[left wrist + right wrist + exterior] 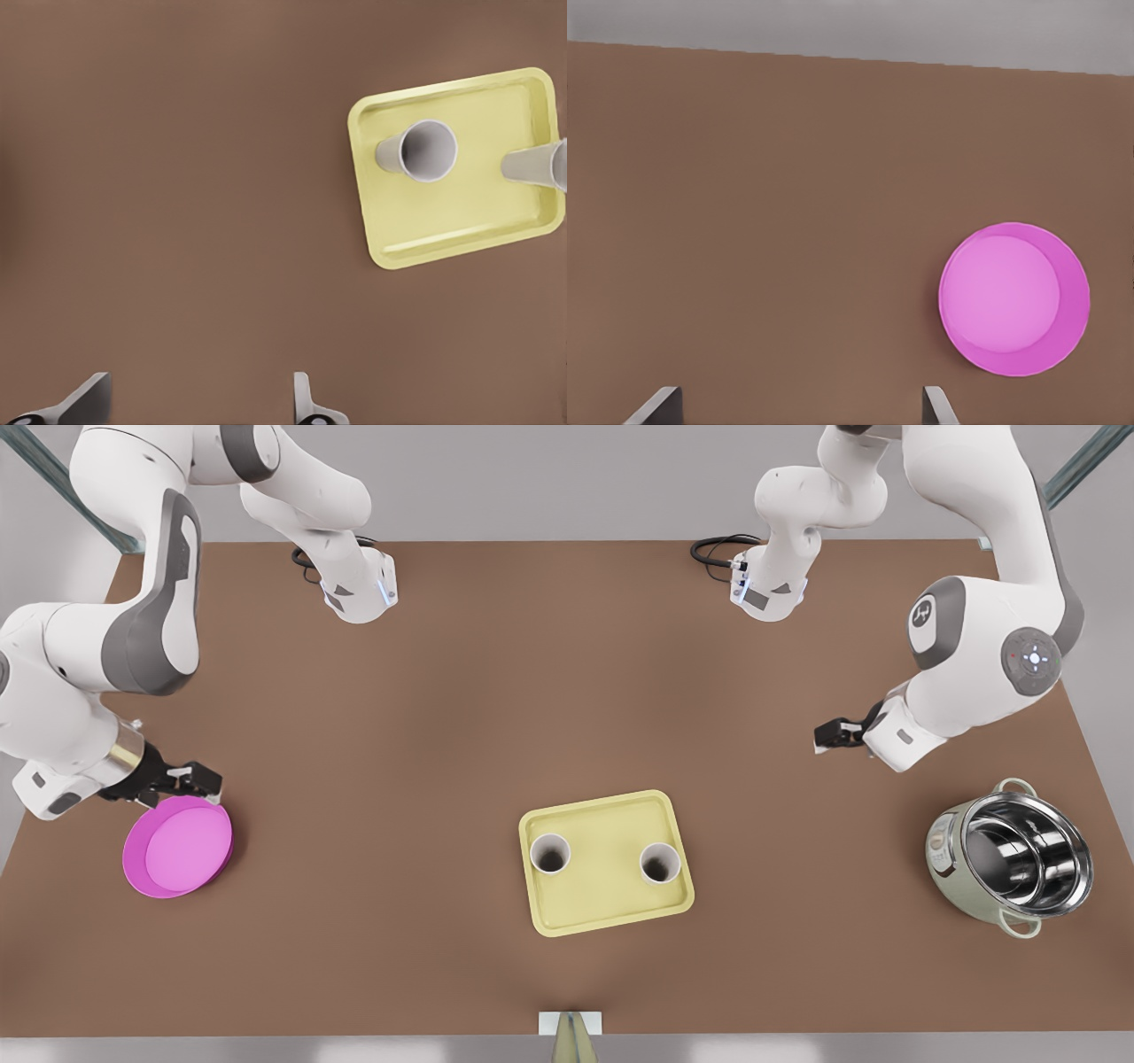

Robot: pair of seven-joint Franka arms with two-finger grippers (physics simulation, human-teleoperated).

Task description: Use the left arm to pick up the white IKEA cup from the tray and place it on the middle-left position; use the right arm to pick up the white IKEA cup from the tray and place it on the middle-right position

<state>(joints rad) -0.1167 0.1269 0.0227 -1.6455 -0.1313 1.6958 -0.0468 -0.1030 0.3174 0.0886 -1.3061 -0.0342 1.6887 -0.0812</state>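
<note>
Nearest the front camera, at the worktop (425, 691) edge, a small pale block (570, 1024) of unclear purpose. Just beyond, near the middle, the yellow tray (606, 801), flat on the brown surface, with both white cups upright inside: one cup (550, 854) toward the front view's left end, the other cup (659, 863) toward the right end, apart from each other and from the rim. Neither lifted, neither touched; judged from this, no part of the task done, both pickups and both placements left. Level with the tray and well apart from it, a pink dish (177, 847) on the front view's left and a steel pot (1010, 859) on the right, neither wanted for the job. Bare worktop on either side of the tray, free for the middle-left and middle-right spots, unmarked as far as can be seen. A little farther back, right arm (97, 646) at the front view's left, jaws released and empty, hovering at the dish's far rim, with the dish (1014, 299) ahead in the right wrist view. Opposite, left arm (974, 638) at the front view's right, jaws likewise spread wide and holding nothing, above bare worktop, aimed toward the tray (372, 177) in the left wrist view. Both well short of the cups; approach, descent and closing on a cup wall likely first for each. Farthest back, the two arm bases and black cables (722, 549) at the rear edge.
</note>
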